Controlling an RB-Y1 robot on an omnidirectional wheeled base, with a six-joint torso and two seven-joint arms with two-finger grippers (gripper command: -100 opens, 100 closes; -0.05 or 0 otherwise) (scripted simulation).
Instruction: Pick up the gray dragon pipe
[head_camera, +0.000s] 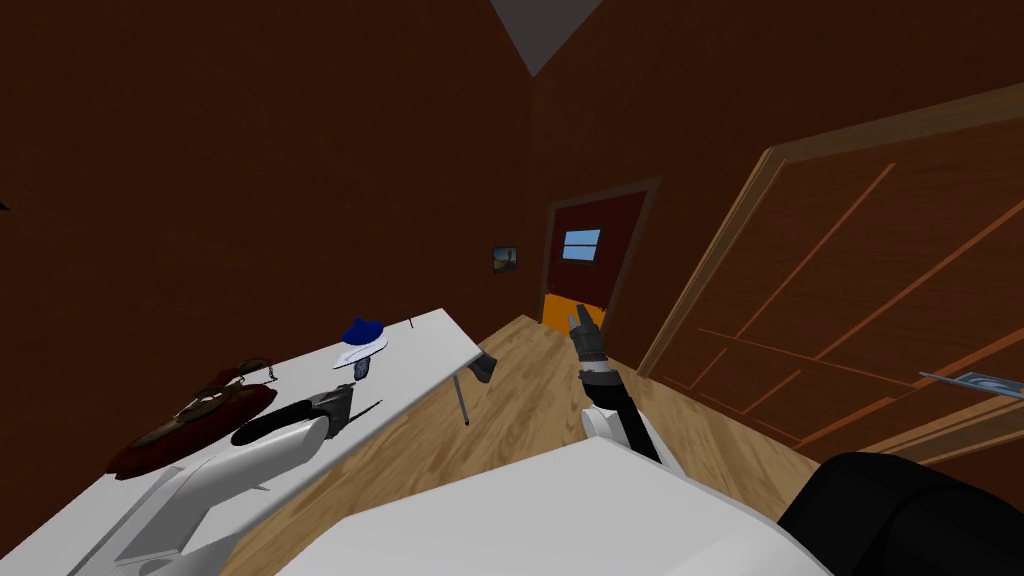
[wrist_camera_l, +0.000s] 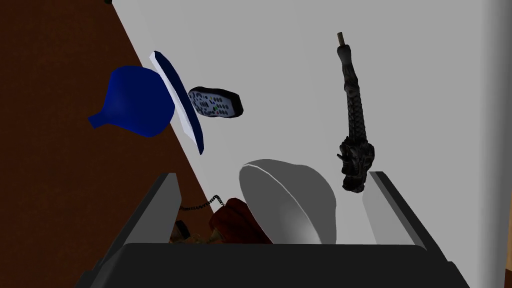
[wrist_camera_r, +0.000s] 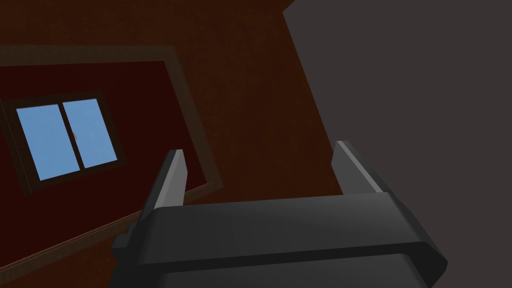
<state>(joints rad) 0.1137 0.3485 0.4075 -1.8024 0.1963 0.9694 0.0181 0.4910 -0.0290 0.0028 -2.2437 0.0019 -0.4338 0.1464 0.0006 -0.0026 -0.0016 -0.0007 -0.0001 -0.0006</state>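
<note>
The dark grey dragon pipe (wrist_camera_l: 356, 120) is lying flat on the white table (wrist_camera_l: 435, 90), its carved head just beside one fingertip of my left gripper (wrist_camera_l: 272, 175) and its stem running away ahead. I am judging this as the approach, since the fingers are standing spread and pinching nothing, with a rounded grey dome (wrist_camera_l: 290, 200) sitting between them. Next I am needing to shift sideways until the pipe lies between the fingers, then close, while my right gripper (wrist_camera_r: 258, 150) is hanging spread, well apart.
</note>
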